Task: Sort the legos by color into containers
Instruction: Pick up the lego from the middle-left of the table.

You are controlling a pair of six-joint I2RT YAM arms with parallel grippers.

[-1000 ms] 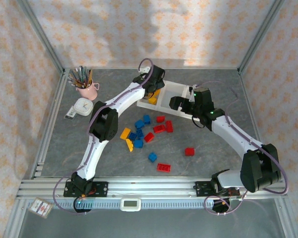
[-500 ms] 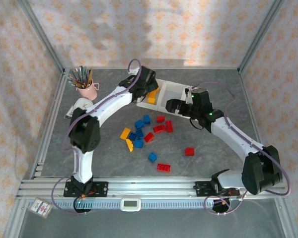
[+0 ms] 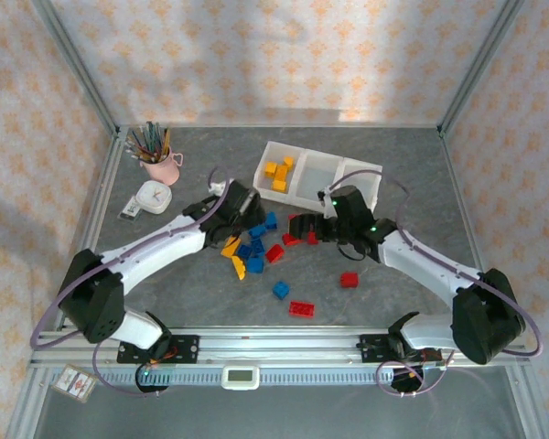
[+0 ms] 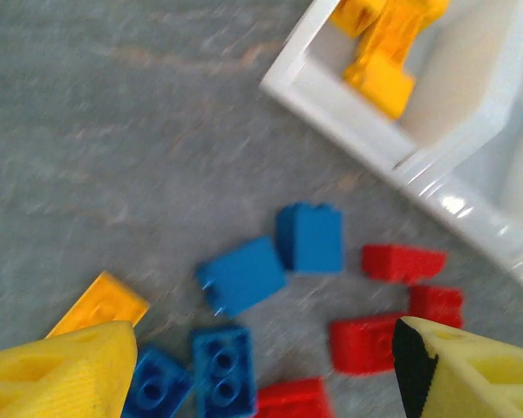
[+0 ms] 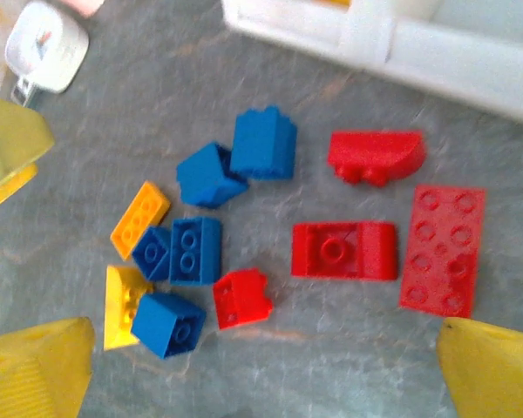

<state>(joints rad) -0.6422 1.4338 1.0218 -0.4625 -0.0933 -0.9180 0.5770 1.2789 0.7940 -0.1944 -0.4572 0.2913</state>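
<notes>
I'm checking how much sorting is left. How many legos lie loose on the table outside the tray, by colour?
Blue legos: 6
Red legos: 6
Yellow-orange legos: 2
Total: 14

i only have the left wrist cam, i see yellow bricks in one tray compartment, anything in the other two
observer: from above, the long white three-compartment plastic tray holds small yellow plastic bricks in its left compartment alone; the other two look bare
operator: where's the right gripper
observer: the right gripper hangs wide open over the loose red bricks, holding nothing
operator: any strays outside my frame
observer: a small red brick, a small blue brick and a flat red plate lie apart, on the robot's side of the pile
</notes>
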